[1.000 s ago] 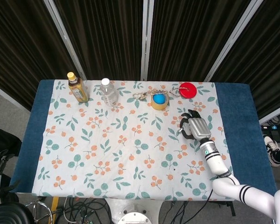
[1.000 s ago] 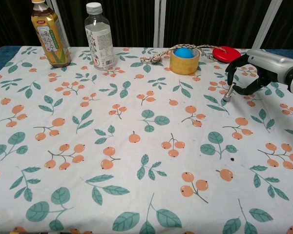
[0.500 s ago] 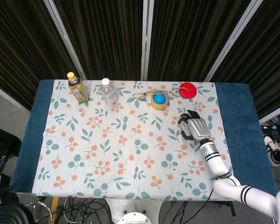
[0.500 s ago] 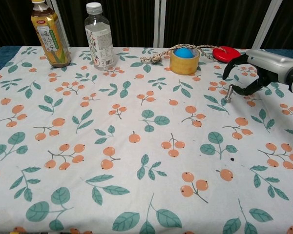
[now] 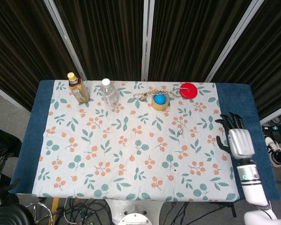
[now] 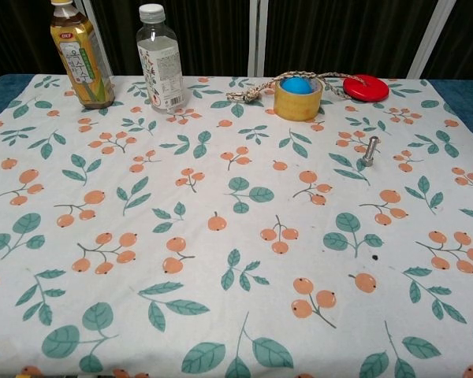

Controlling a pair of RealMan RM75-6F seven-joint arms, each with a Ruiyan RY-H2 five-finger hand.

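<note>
A small metal bolt (image 6: 369,149) stands upright on the patterned cloth at the right, also seen as a small grey bolt (image 5: 180,133) from above. My right hand (image 5: 237,138) hovers off to the right of it over the blue table edge, fingers spread and holding nothing. It shows only in the head view. My left hand is visible at the lower left edge of the head view.
Along the far edge stand a tea bottle (image 5: 77,88), a clear water bottle (image 5: 108,92), a tape roll (image 5: 160,101) with a blue ball (image 5: 159,99) inside, a braided rope (image 5: 141,96) and a red disc (image 5: 188,90). The floral cloth (image 5: 131,140) covers the table.
My right hand let go of the bolt, opened and pulled back right and toward me, leaving the chest view. The bolt stays standing on the cloth.
</note>
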